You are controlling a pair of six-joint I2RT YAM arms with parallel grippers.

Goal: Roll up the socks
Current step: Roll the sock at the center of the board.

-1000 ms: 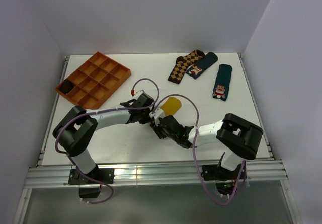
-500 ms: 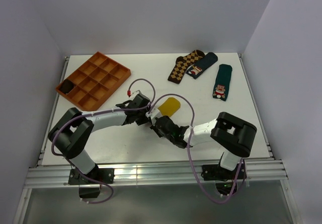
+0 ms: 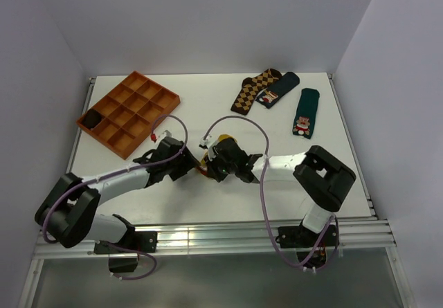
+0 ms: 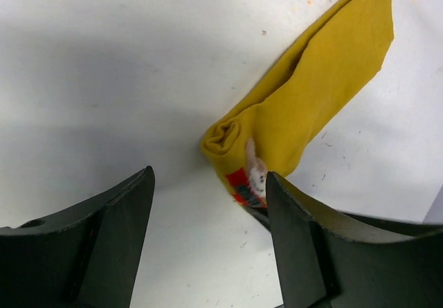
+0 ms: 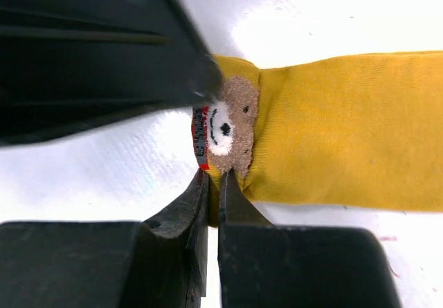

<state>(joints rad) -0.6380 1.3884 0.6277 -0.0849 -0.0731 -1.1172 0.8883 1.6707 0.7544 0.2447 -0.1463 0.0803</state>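
At the middle of the bench (image 3: 208,104), the right tool (image 5: 214,181) is clenched, seemingly pinching the socks (image 4: 304,93) at the rolled toe; the left tool (image 4: 208,183) gapes released beside it.

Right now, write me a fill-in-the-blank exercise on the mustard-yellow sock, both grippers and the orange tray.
The figure on the mustard-yellow fabric sock is a brown ___ face.
The right gripper is ___ on the sock's rolled end.
The left gripper is ___, holding nothing.
The orange plastic compartment tray lies toward the far ___ corner of the white table.
Missing words: bear; shut; open; left.
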